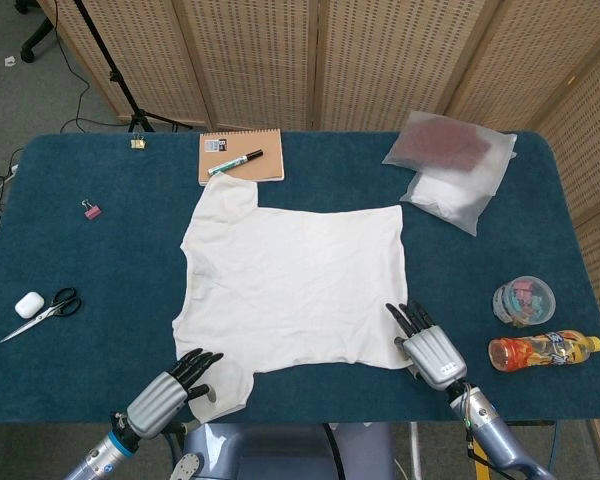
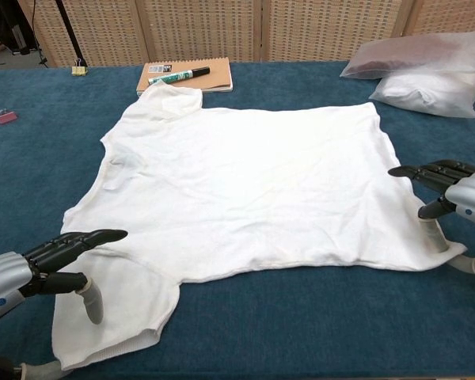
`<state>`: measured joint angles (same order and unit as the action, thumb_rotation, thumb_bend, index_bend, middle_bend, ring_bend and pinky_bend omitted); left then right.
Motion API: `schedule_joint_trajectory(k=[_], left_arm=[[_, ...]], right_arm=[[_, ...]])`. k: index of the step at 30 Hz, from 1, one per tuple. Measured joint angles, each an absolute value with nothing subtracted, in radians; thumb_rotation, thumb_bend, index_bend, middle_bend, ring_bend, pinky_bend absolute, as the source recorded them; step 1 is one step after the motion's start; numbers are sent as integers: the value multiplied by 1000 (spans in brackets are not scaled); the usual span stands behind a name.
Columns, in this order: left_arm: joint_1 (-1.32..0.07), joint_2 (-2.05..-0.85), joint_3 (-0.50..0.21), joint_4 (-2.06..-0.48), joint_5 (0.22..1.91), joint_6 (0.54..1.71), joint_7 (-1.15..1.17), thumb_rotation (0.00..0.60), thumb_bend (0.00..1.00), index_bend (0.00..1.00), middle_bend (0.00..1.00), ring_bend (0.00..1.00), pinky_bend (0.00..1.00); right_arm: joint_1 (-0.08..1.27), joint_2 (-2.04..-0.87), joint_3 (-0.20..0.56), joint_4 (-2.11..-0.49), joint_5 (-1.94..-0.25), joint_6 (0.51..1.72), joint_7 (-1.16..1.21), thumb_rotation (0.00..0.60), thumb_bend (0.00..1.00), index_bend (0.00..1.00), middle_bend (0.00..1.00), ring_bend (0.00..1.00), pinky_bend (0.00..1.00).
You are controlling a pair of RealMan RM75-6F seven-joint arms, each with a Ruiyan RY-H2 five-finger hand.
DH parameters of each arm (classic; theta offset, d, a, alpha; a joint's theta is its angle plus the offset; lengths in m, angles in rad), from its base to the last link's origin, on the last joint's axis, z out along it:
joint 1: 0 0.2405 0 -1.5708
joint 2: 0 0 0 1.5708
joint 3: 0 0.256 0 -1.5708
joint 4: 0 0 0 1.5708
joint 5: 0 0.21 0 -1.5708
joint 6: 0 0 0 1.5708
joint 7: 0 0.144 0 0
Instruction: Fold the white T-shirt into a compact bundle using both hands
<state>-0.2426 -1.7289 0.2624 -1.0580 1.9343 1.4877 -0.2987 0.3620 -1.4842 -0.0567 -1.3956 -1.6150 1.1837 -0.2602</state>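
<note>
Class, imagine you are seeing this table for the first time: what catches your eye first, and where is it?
A white cotton T-shirt lies spread flat across the middle of the dark blue table. At its near edge, the left robot hand hovers over a sleeve and the right robot hand over the hem corner. An orange drink bottle lies far right.

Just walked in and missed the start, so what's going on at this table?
A two-armed robot is about to fold a white T-shirt that lies spread flat on the blue table. Its left hand hovers at the near sleeve, and its right hand is at the shirt's near right corner. Both hands look open, holding nothing. No fold has been made yet. A notebook with a marker on it lies beyond the shirt.
</note>
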Motion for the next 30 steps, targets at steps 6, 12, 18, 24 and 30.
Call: schedule_joint_trajectory(k=[6,12,18,24,30], left_arm=[[-241,-1731,267,-1057,1918,1481,-334,600,275,491,0,0,0],[-245,-1726,274,-1068,1903,1471,-375,600,339,509,0,0,0],[-250,-1722,282,-1092,1890,1454,-418,600,383,563,0,0,0],[-251,-1718,281,-1105,1878,1452,-427,600,467,645,0,0,0],[-254,-1710,276,-1114,1872,1456,-431,600,492,689,0,0,0]], right_arm=[[363,-1485,-55,-1392,-1611,1180,-259,600,492,630,0,0,0],[363,-1483,-54,-1394,-1610,1182,-255,600,489,630,0,0,0],[364,-1481,-52,-1396,-1607,1183,-250,600,490,630,0,0,0],[364,-1476,-49,-1397,-1604,1185,-242,600,488,630,0,0,0],[362,-1468,-38,-1402,-1600,1200,-233,600,492,637,0,0,0]])
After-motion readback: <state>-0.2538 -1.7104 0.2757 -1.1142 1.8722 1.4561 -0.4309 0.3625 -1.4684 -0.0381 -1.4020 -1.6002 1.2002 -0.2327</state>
